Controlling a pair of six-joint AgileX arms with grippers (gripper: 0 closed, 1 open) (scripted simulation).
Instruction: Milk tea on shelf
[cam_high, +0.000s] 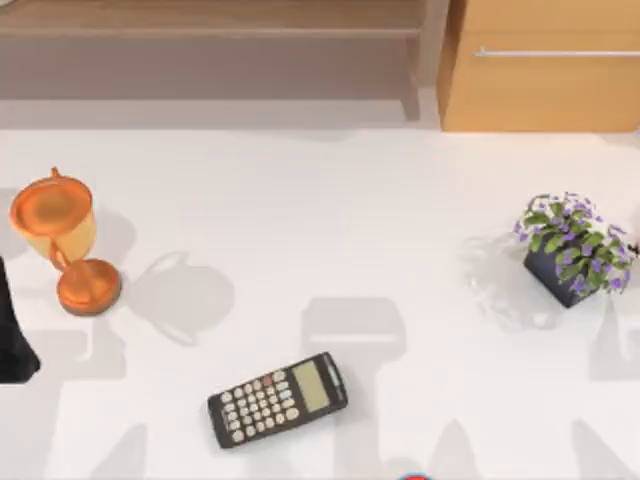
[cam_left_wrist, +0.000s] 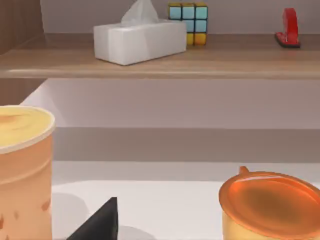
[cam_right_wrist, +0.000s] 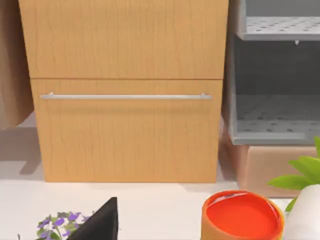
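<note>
While the left claw (cam_left_wrist: 100, 225) beside the milk tea (cam_left_wrist: 22, 170) and the idle right claw (cam_right_wrist: 100, 220) by the flowers (cam_right_wrist: 57, 222) hide their grip, so I cannot tell it, carry it wide of the trophy (cam_high: 55, 240) to the shelf (cam_high: 210, 60) at twelve o'clock.

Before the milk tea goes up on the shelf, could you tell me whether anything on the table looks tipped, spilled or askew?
Nothing looks spilled or damaged. The orange trophy cup stands upright near the table's left edge, and the potted plant is upright at the right. The calculator lies flat but skewed to the table's edges, which hardly matters.

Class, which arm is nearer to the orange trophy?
Left. The left arm sits at the table's left edge beside the trophy; the right gripper is across the table, near the potted flowers.
</note>
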